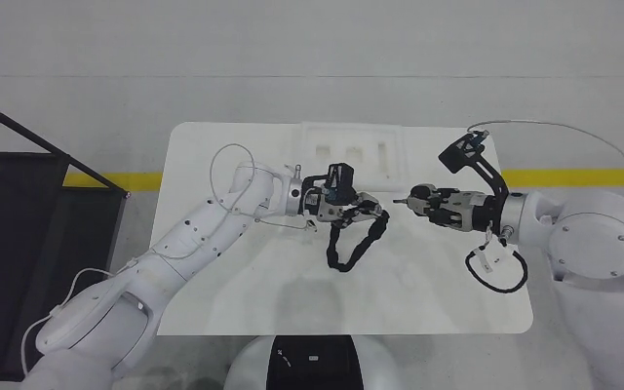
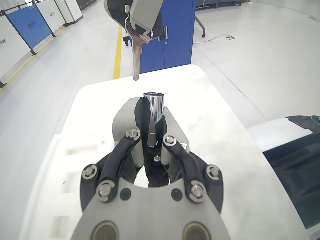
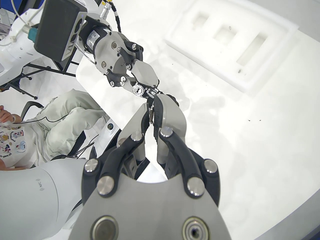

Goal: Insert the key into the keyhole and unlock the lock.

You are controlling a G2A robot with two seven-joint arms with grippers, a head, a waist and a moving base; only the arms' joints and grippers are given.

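Observation:
My left gripper hangs over the middle of the table, shut on the chrome lock cylinder. From the lock a black cable loop droops to the table. The keyhole face is turned toward my right gripper, which is shut on the head of the silver key. The key's blade points at the cylinder, its tip a short gap away from the keyhole end. In the right wrist view the key sits edge-on between the shut fingers, just in front of the lock.
A white foam tray with rectangular recesses lies at the table's far edge, behind both grippers. The white table spreads bare under the arms. A black-framed stand is off the table's left side.

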